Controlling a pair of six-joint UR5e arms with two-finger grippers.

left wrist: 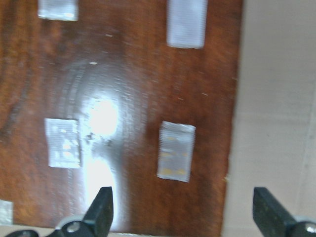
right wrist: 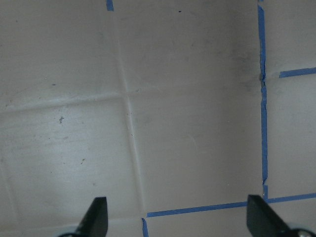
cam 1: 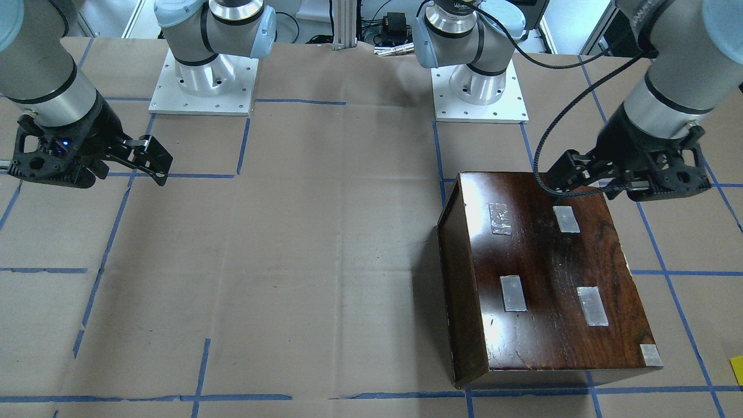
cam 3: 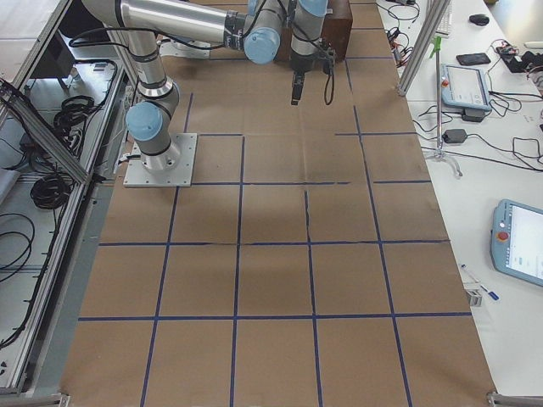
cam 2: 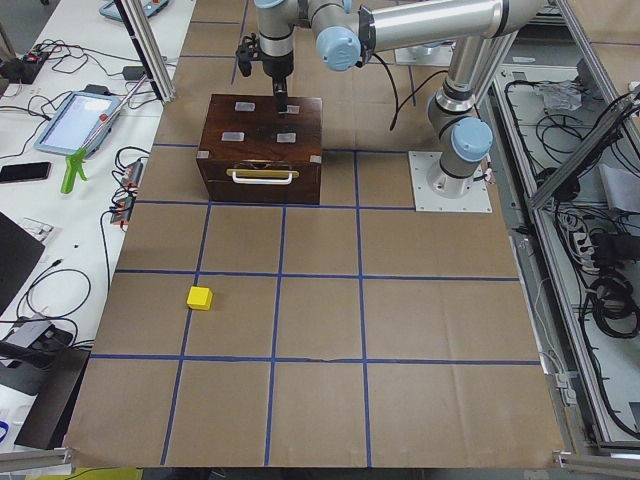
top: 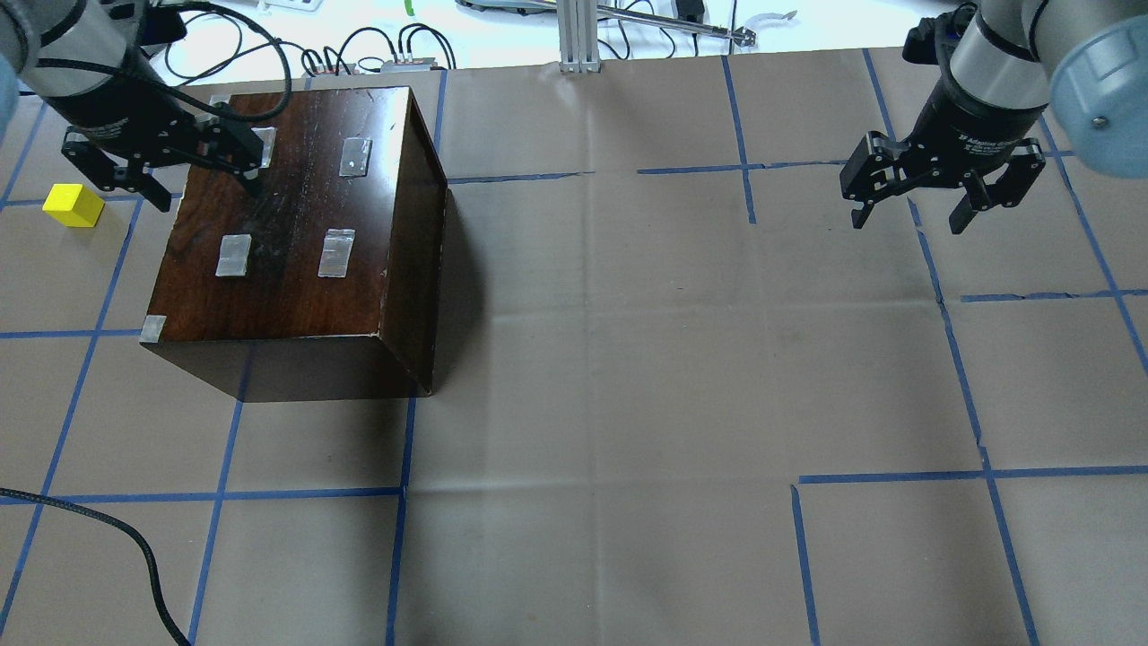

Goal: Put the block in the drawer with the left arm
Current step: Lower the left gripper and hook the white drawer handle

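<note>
The yellow block (top: 73, 205) lies on the paper left of the dark-brown cabinet (top: 287, 206); it also shows in the exterior left view (cam 2: 200, 297) and at the front-facing view's right edge (cam 1: 737, 370). The drawer (cam 2: 262, 177) is pushed in, and only its dark front with a pale pull shows, facing the block's side. My left gripper (top: 206, 184) is open and empty above the cabinet's taped top near its left edge; the left wrist view (left wrist: 183, 212) shows the top (left wrist: 123, 74) below. My right gripper (top: 910, 215) is open and empty over bare paper at the far right.
The table is covered in brown paper with a blue tape grid (top: 574, 359). The two arm bases (cam 1: 482, 87) stand on white plates at the robot's side. A black cable (top: 108, 529) lies at the near left. Cables and tablets (cam 2: 80, 115) sit beyond the table's far edge.
</note>
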